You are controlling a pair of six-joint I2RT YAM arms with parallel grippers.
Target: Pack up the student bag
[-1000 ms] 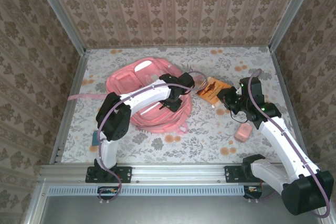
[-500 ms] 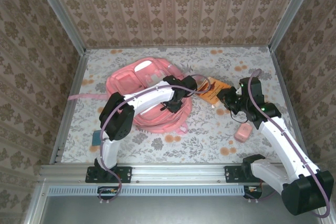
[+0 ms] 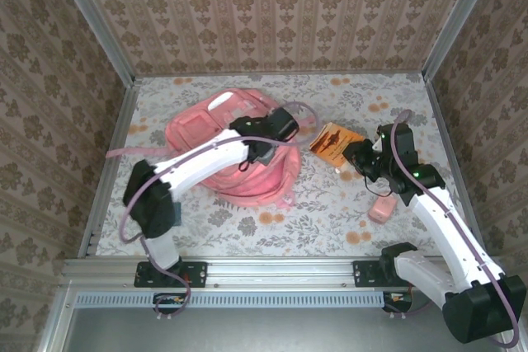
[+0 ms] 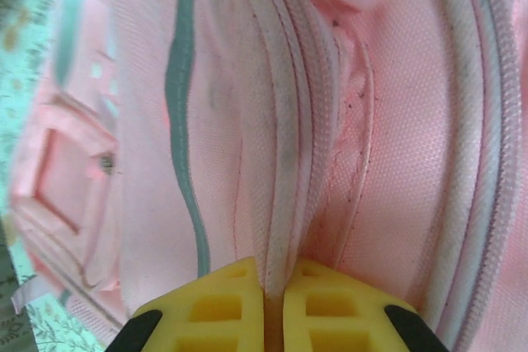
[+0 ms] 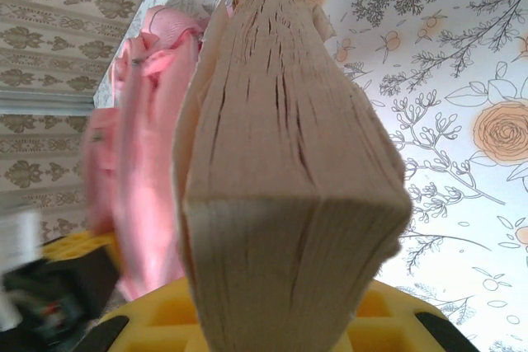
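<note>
Bag (image 3: 196, 132) laid flat on tabletop (image 3: 330, 208), left of centre. Left fingers (image 4: 239, 307) pinched shut on its zipper edge; book (image 5: 280, 129) clamped in right fingers (image 5: 161, 315). Risk: thin edge slipped from pinch, mouth closed before book inserted.

The bag (image 3: 210, 133) is pink woven cloth, matt, its fine grain plain in the left wrist view, with ribbed zip tape and stitched seams. A teal stripe (image 4: 183, 121) on it looks flat and smooth. The left fingers (image 4: 219, 311) and right fingers (image 5: 161, 315) are matt yellow plastic, moulded with square hollows. The book (image 5: 289, 162) shows a block of cream paper with rough, cracked-looking page edges. Its orange cover (image 3: 334, 142) may be slightly glossy, though it is too small there to be sure. The table (image 3: 330, 195) has a smooth floral-printed covering. The frame rails (image 3: 247, 271) are dull grey metal. The arms (image 3: 450, 232) are glossy white plastic with black parts.
</note>
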